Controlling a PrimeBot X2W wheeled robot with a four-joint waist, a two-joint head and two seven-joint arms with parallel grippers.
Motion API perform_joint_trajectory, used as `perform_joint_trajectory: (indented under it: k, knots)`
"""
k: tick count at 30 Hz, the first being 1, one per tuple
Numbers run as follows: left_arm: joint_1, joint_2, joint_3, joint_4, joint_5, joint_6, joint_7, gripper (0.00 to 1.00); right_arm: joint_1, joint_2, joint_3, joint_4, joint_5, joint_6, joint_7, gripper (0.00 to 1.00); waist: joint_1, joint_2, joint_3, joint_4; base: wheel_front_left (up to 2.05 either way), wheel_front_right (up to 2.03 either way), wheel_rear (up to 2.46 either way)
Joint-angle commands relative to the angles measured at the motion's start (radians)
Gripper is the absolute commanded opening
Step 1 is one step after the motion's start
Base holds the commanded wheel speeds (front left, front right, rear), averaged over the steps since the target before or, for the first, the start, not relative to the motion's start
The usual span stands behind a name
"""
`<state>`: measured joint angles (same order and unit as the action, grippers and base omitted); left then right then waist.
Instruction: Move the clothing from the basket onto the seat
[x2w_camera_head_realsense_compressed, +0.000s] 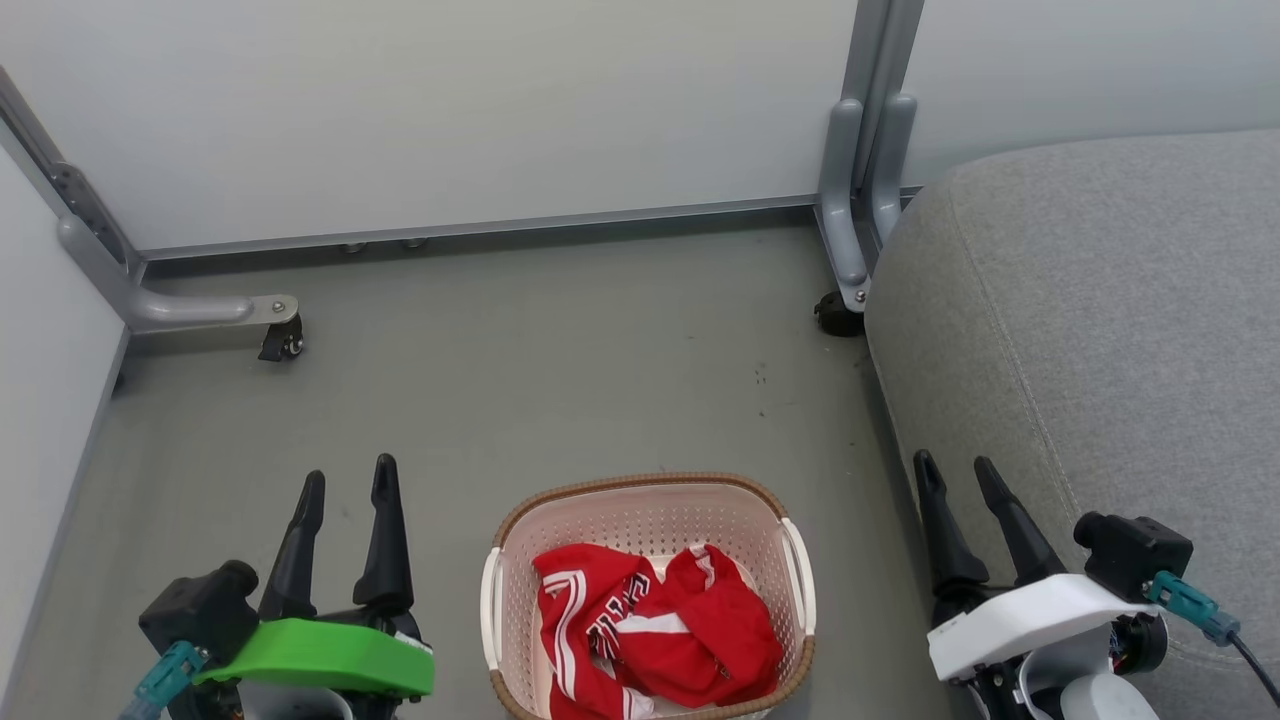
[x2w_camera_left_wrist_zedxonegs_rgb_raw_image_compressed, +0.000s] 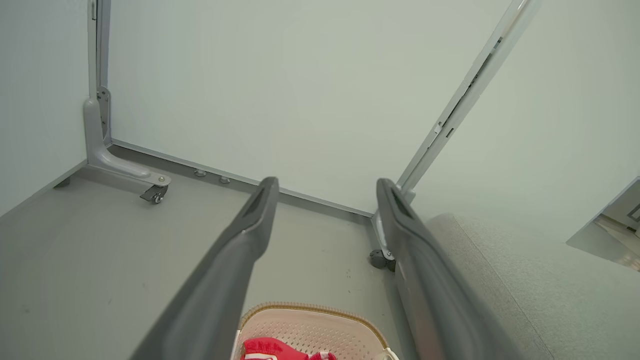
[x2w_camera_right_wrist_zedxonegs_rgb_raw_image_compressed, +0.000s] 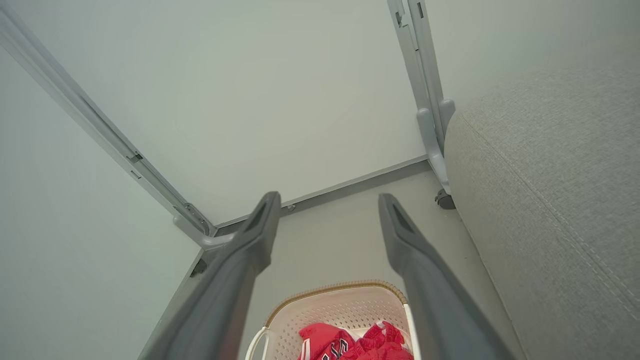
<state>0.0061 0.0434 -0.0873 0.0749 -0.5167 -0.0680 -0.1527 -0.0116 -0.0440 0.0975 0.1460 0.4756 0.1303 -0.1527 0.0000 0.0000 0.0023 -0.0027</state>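
red white-striped clothing (x2w_camera_head_realsense_compressed: 650, 625) heaped in cream perforated basket (x2w_camera_head_realsense_compressed: 640, 490), 6 o'clock; grey woven seat (x2w_camera_head_realsense_compressed: 1100, 300), 3 o'clock; left gripper (x2w_camera_head_realsense_compressed: 348, 478), right gripper (x2w_camera_head_realsense_compressed: 955, 463) flanking for pickup, parted, empty.

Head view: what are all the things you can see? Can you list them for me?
clothing: one crumpled heap, red with white stripes, in the basket
basket: one, cream with brown rim, on the floor between the grippers
seat: one, grey, right side
floor: one, grey, under the basket
panels: three, pale, back and left
legs: three, grey metal, at the panels' feet
castors: two, black, under the legs
left gripper: one, dark fingers, green cover, lower left, open
right gripper: one, dark fingers, white cover, lower right, open
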Motion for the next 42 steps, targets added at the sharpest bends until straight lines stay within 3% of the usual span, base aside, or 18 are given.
perform_joint_trajectory:
  k: [1, 42]
  knots:
    - [0.002, 0.007, -0.002, -0.012, 0.029, 0.007, -0.010, 1.00, 0.002, -0.005, 0.002, -0.012, -0.029, 0.000, -0.011, 1.00, 0.0000, 0.0000, 0.000, 0.000, 0.00, 0.00, 0.00]
    - [0.041, 0.010, -0.031, -0.036, 0.288, -0.016, -0.096, 1.00, 0.037, -0.008, 0.038, -0.034, -0.326, 0.001, -0.097, 1.00, 0.0000, 0.0000, -0.009, -0.005, 0.00, 0.00, 0.00]
